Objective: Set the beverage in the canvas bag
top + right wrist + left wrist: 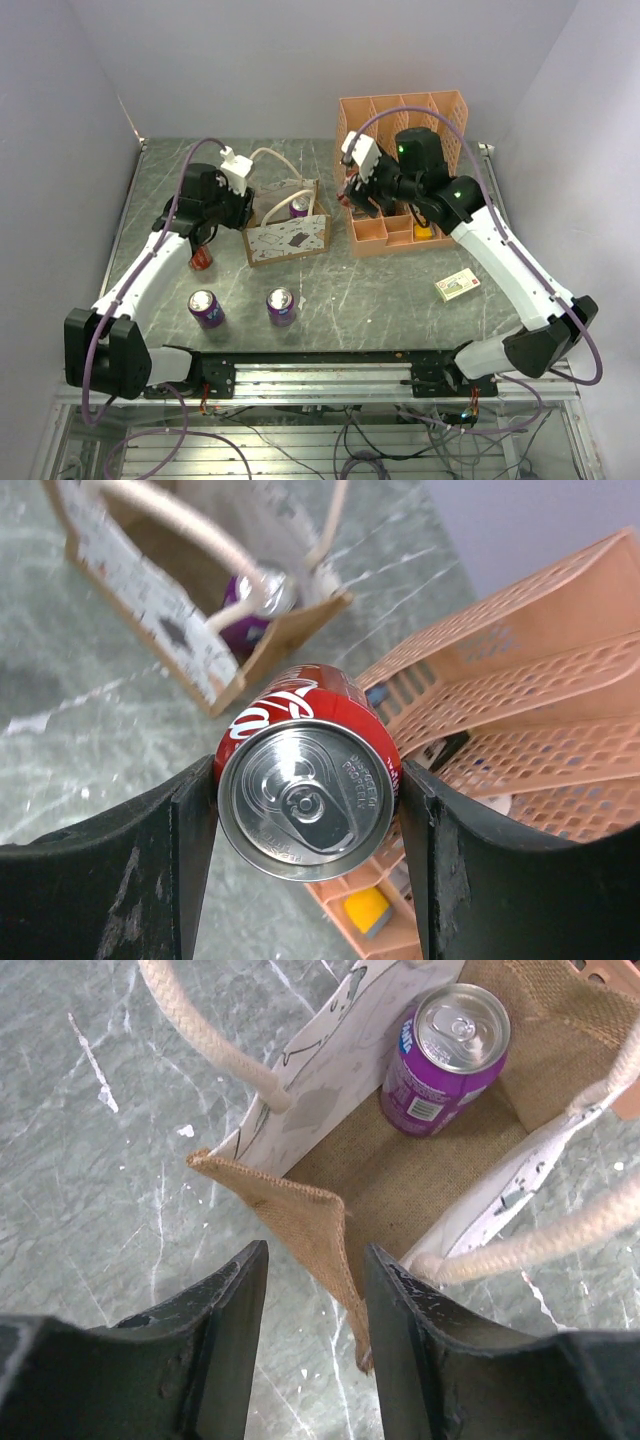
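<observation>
Right gripper (pixel 308 780) clamped on red can (pixel 300 705), white script probably Coca-Cola, right of bag (pixel 330 1070). Purple can (pixel 450 1050) upright inside bag. Left gripper (pixel 315 1255) jaws apart, straddling bag's brown corner.

Open canvas bag (pixel 330 1060) (handles (pixel 210 1040) across mouth)
</observation>
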`<state>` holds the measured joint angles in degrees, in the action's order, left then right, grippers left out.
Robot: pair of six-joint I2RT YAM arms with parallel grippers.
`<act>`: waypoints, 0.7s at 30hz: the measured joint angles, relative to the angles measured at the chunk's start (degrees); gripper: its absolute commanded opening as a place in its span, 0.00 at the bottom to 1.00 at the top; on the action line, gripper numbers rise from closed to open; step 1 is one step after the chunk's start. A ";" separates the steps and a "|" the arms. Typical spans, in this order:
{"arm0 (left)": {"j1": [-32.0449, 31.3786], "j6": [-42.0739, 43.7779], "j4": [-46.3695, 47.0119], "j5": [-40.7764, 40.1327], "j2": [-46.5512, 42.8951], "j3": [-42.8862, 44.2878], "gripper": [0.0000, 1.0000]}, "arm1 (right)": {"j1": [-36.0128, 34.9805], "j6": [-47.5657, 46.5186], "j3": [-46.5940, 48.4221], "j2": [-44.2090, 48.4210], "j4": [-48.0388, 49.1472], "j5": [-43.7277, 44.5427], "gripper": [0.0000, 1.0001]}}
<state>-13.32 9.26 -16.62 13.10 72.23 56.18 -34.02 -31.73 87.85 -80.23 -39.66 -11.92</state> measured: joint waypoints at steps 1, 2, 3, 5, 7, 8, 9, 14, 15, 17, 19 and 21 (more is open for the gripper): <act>0.00 -0.28 -0.02 0.02 0.68 0.39 0.59 | 0.00 0.72 1.29 -0.39 0.50 0.52 0.40; 0.00 -0.48 -0.02 0.07 1.60 0.94 0.59 | -0.04 1.66 2.97 -1.09 1.09 1.09 0.40; 0.00 -0.74 -0.09 0.17 2.62 1.55 0.60 | -0.09 2.73 4.63 -1.95 1.79 1.53 0.40; 0.00 -1.18 -0.15 0.31 4.46 2.43 0.56 | -0.09 4.52 7.56 -3.82 2.99 2.19 0.39; 0.00 -1.68 -0.22 0.44 5.92 2.80 0.50 | -0.07 6.47 10.84 -6.32 3.78 2.47 0.39; 0.00 -1.90 -0.28 0.52 6.56 2.91 0.46 | -0.07 7.30 12.15 -7.61 4.20 2.54 0.39; 0.00 -2.21 -0.33 0.63 7.17 3.04 0.41 | -0.07 8.13 13.35 -9.03 4.72 2.40 0.39; 0.00 -3.52 -0.33 1.22 8.41 3.13 0.15 | -0.07 10.93 16.50 -15.02 5.99 1.09 0.38; 0.00 -3.76 -0.33 1.49 8.41 3.13 0.11 | -0.07 11.58 17.29 -16.48 5.95 0.26 0.38; 0.00 -4.02 -0.31 1.95 8.41 3.13 0.07 | -0.07 12.59 18.80 -19.15 5.95 -1.38 0.38; 0.00 -4.17 -0.31 2.32 8.41 3.13 0.07 | -0.07 13.62 20.70 -21.90 5.95 -3.26 0.37; 0.00 -4.20 -0.31 2.56 8.41 3.13 0.07 | -0.07 14.47 22.49 -24.39 5.97 -5.25 0.37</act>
<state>-13.32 5.06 -16.93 15.66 80.64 59.31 -34.09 -17.26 110.34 -104.62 -33.69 -17.17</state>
